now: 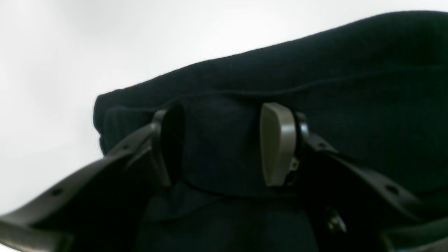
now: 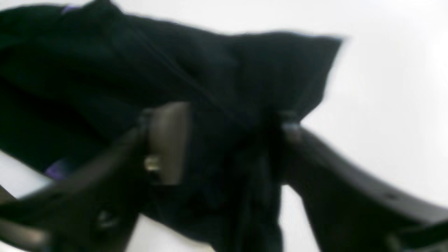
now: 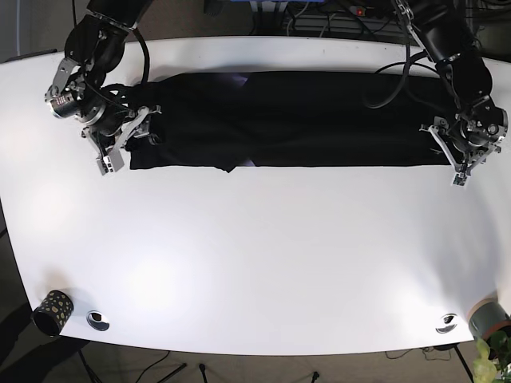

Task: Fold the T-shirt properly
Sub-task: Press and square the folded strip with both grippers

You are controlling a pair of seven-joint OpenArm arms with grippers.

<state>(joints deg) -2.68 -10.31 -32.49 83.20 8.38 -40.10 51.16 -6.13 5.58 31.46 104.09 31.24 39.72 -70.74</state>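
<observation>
Black T-shirt (image 3: 279, 120), plain, with small purple flecks at one edge. White bench (image 3: 263, 255). Black, speckled cup (image 3: 52, 311) at one bench corner; grey cup (image 3: 489, 317) at another.

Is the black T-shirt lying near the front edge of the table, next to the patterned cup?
No, the T-shirt lies stretched across the far side of the table, well apart from the cup at the near corner.
</observation>
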